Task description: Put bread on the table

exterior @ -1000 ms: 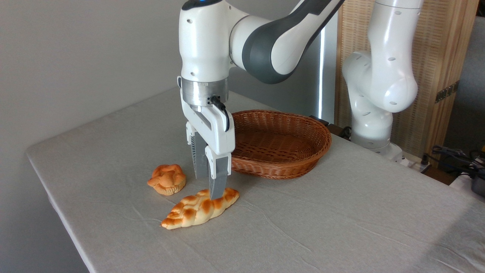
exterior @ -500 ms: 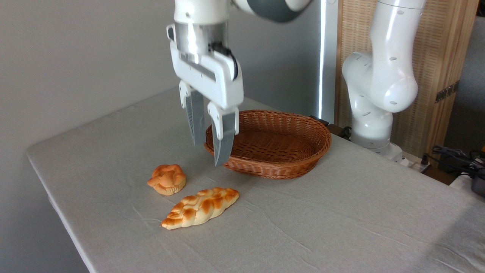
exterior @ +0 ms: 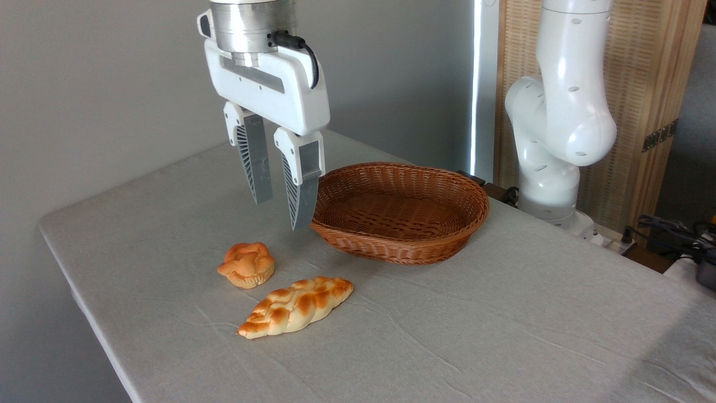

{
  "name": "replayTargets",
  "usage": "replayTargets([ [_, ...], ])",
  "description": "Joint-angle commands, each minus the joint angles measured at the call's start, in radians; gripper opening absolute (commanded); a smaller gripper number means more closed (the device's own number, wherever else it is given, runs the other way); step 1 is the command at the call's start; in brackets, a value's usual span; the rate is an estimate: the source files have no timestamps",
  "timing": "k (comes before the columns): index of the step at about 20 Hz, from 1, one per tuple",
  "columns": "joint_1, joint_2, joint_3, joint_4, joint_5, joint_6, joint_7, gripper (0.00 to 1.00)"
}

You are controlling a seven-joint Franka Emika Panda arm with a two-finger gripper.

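Fixed camera, only view. Braided loaf lies flat on the grey-cloth table, near the front-left edge, one pointed end toward the camera-left corner. It sits outside the wicker basket, well apart from it and just beside the small knotted bun, not touching.

Gripper hangs high above the table, over the gap between the bun and the basket's left rim. Fingers fully open, nothing between them, holding nothing.

Change: a second ago the fingers were down straddling the loaf at its upper end. Half a second ago they were already clear and raised. Now they are higher again, shifted left, and the fingers look a bit wider apart. The loaf has not moved across the three frames, same spot and same angle, so the release was clean.

Judgement: bread is on the table and let go, so the task looks done. The arm is retreating. Basket is empty.
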Motion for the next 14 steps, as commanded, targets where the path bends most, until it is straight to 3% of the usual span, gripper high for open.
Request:
replayTargets([
  [1,0.039,0.018,-0.010,0.054,-0.023,-0.074,-0.016,1.00],
  [2,0.049,0.020,-0.023,0.061,-0.028,-0.087,-0.016,1.00],
  [5,0.160,0.032,-0.107,0.101,-0.095,-0.134,-0.017,1.00],
  [9,0.285,0.034,-0.234,0.106,-0.097,-0.156,-0.017,1.00],
  [14,0.328,0.040,-0.296,0.106,-0.086,-0.156,-0.014,1.00],
])
